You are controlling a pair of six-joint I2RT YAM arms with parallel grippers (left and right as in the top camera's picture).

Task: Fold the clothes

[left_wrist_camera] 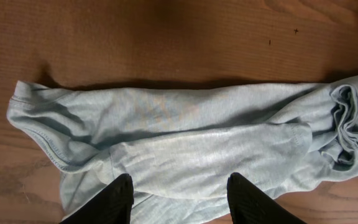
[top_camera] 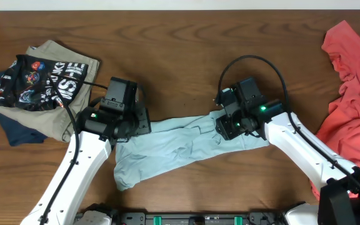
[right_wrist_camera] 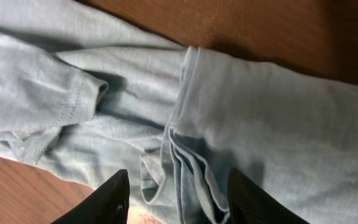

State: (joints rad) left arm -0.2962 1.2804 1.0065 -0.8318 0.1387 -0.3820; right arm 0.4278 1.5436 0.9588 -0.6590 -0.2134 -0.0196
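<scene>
A light blue shirt (top_camera: 174, 147) lies crumpled and stretched across the middle of the wooden table. My left gripper (left_wrist_camera: 179, 193) is open above its left part (left_wrist_camera: 185, 143), with cloth between and below the fingers. My right gripper (right_wrist_camera: 178, 196) is open above the shirt's right end, where bunched folds (right_wrist_camera: 185, 168) lie between the fingers. A red garment (top_camera: 355, 87) lies in a heap at the right edge. Folded clothes (top_camera: 39, 81) are stacked at the far left.
The stack at the far left holds a black printed piece (top_camera: 42, 78) on a tan one (top_camera: 74, 59) and a navy one (top_camera: 14, 128). Bare wood (top_camera: 180, 56) spans the back of the table.
</scene>
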